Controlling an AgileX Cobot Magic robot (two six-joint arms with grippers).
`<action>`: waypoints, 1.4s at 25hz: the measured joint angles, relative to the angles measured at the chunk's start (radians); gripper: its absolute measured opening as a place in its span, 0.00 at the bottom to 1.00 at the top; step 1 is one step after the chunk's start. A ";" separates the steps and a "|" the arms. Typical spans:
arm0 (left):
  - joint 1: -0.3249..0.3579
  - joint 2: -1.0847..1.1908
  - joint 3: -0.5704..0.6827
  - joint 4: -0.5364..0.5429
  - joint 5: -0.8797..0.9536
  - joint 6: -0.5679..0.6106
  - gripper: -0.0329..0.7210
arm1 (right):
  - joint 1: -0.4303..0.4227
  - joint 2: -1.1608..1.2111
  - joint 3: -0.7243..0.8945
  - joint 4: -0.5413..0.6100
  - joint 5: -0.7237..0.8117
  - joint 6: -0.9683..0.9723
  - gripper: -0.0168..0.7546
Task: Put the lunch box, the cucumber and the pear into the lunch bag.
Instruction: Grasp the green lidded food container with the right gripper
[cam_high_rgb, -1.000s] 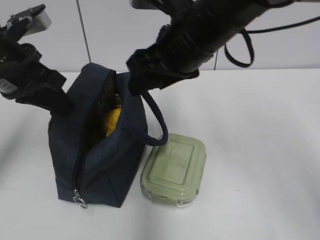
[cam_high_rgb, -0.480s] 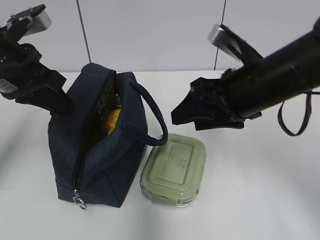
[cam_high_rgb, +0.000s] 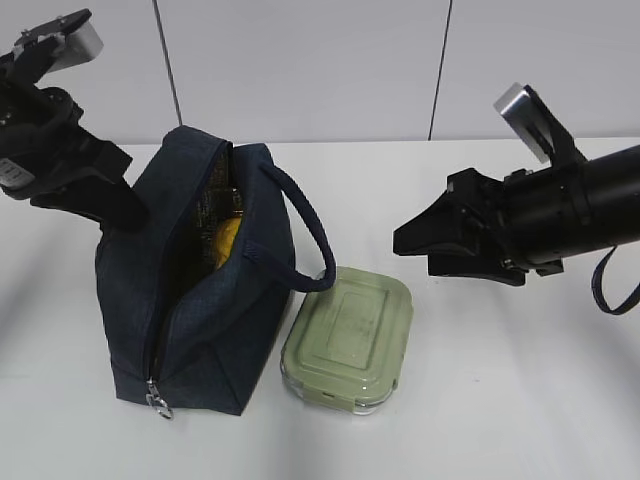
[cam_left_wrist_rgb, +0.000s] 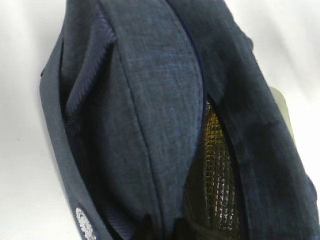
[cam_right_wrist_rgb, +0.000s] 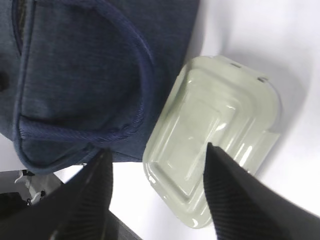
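Your right gripper (cam_right_wrist_rgb: 157, 187) hangs spread wide and empty above the lunch box (cam_high_rgb: 349, 338) (beside the lunch bag (cam_high_rgb: 200, 290)); left gripper's state, can't tell.

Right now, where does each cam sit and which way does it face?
Exterior: in front of the table at about chest height, angled down at the open lunch bag and lunch box; both arms show, left pincer at the bag, right pincer hovering.
Left wrist: close over the bag's open zipper slit; the pincer itself is not clearly seen.
Right wrist: looks down on the lunch box between open fingers.
Shared: all show the bag and lunch box.
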 joint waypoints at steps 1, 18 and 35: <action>0.000 0.000 0.000 0.000 0.000 0.000 0.07 | 0.000 0.009 0.004 0.000 -0.006 0.000 0.61; 0.000 0.000 0.000 0.000 0.000 0.000 0.07 | 0.051 0.163 0.073 0.162 -0.117 0.045 0.61; 0.000 0.000 0.000 0.000 -0.001 0.000 0.07 | 0.098 0.274 0.073 0.321 -0.138 -0.042 0.61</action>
